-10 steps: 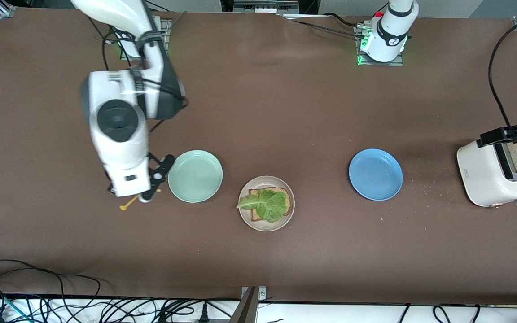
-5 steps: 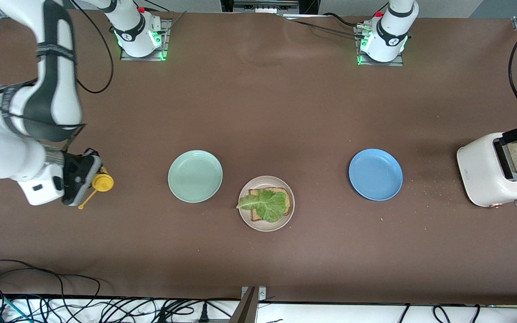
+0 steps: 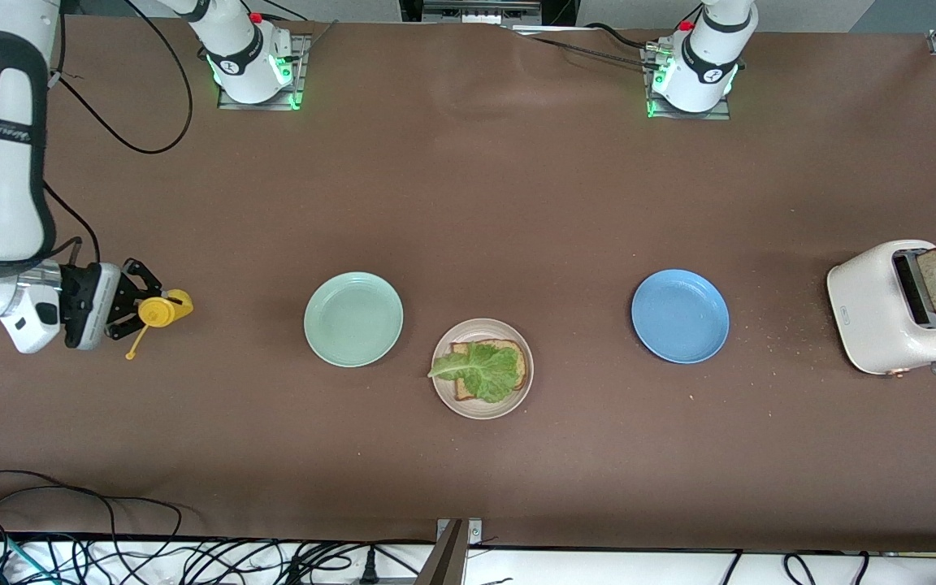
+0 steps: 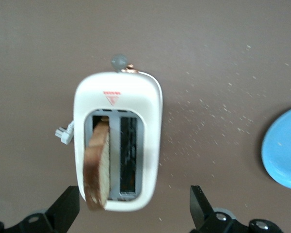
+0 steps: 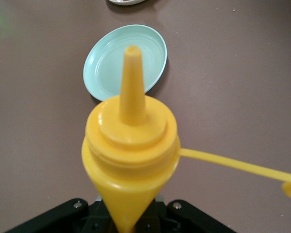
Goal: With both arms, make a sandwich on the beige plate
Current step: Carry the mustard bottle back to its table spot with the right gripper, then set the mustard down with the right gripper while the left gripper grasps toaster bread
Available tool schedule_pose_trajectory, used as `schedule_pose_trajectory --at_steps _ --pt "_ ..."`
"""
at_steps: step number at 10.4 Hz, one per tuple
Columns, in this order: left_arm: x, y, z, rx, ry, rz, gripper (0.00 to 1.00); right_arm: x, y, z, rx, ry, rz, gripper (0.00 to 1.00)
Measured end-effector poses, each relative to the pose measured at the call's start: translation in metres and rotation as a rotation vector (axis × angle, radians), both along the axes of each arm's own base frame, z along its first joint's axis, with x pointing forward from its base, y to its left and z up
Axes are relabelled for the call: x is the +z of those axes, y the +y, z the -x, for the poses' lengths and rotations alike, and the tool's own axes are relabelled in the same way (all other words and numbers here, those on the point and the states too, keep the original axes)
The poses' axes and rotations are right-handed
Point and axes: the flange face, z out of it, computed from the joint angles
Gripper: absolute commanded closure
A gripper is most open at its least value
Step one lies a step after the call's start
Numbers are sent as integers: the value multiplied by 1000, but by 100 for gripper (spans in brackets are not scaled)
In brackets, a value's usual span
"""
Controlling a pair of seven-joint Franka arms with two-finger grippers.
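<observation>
The right gripper (image 5: 128, 221) clamped a yellow squeeze bottle (image 3: 156, 312) over the tabletop (image 3: 468, 203); the left gripper (image 4: 136, 213), jaws apart, hovered high beside the toaster (image 4: 117, 141).

Beige plate (image 3: 444, 388), round, pale, raised rim, sits on the table between the mint-green plate (image 3: 353, 318) and the blue plate (image 3: 680, 315), a bit nearer the front camera than both

On it: one brown-crusted bread slice (image 3: 518, 362) lying flat, ruffled green lettuce leaf (image 3: 480, 370) spread on top, its tip reaching the rim toward the right arm's end. Sandwich unfinished

Second slice (image 3: 935, 279) stands upright in a toaster (image 3: 874, 313) slot at the left arm's end of the table
</observation>
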Motion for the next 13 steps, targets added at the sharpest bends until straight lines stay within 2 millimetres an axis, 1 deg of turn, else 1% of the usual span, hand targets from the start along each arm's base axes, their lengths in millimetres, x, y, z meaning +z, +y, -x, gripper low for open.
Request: schedule_pose_trajectory --at_steps 1,2,3,5,6,7,9,10,12,13 --pt "-20 18 -2 14 -8 0 0 -18 -17 12 4 -19 -56 100" --pt "-35 30 -2 22 -11 1 0 -36 -30 25 7 -36 -105 100" --pt "-48 37 -1 28 -1 3 3 -55 -37 35 19 -64 -154 100" --pt "-63 41 1 32 22 10 35 -89 -42 44 58 -130 -220 100" --pt "-67 40 2 32 29 13 50 -104 -43 45 82 -171 -245 100" --pt "-69 40 3 32 34 16 51 -118 -43 46 102 -202 -266 100" --pt "-74 40 7 36 51 23 51 -139 -39 49 118 -220 -297 100" --pt "-75 41 9 39 60 26 58 -149 -37 50 119 -222 -311 100" --pt "-72 41 15 39 74 25 90 -164 -32 53 118 -228 -339 100" --pt "-69 42 18 29 90 2 100 -165 -32 53 119 -237 -347 78"
